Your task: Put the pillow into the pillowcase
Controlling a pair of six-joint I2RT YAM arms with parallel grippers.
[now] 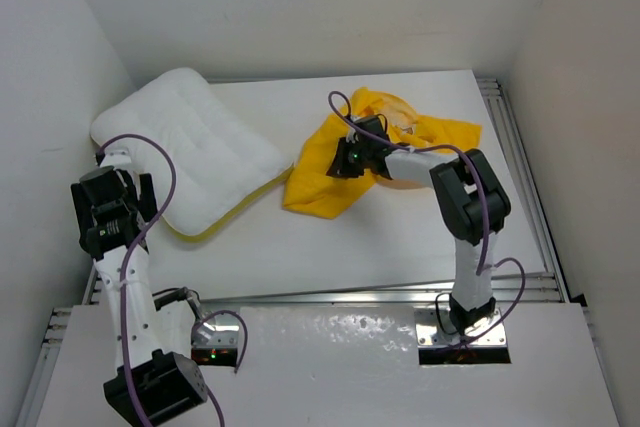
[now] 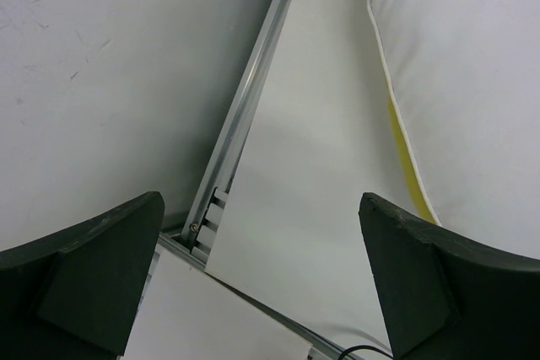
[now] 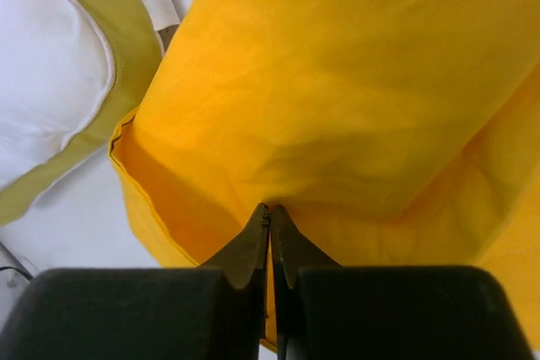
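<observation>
The white pillow [image 1: 190,147] lies at the back left of the table, with a yellow trim along its near edge. It also shows in the left wrist view [image 2: 472,73] and the right wrist view [image 3: 42,73]. The yellow pillowcase [image 1: 330,172] lies crumpled right of it, mid-table. My right gripper [image 1: 345,159] is shut and empty, the bare fingertips just over the pillowcase [image 3: 337,82]. My left gripper [image 1: 115,202] is open and empty, above the table's left edge, just left of the pillow's near corner.
An aluminium rail [image 2: 245,115] runs along the table's left edge beside the white wall [image 1: 50,67]. A similar rail [image 1: 520,167] borders the right side. Purple cables loop over both arms.
</observation>
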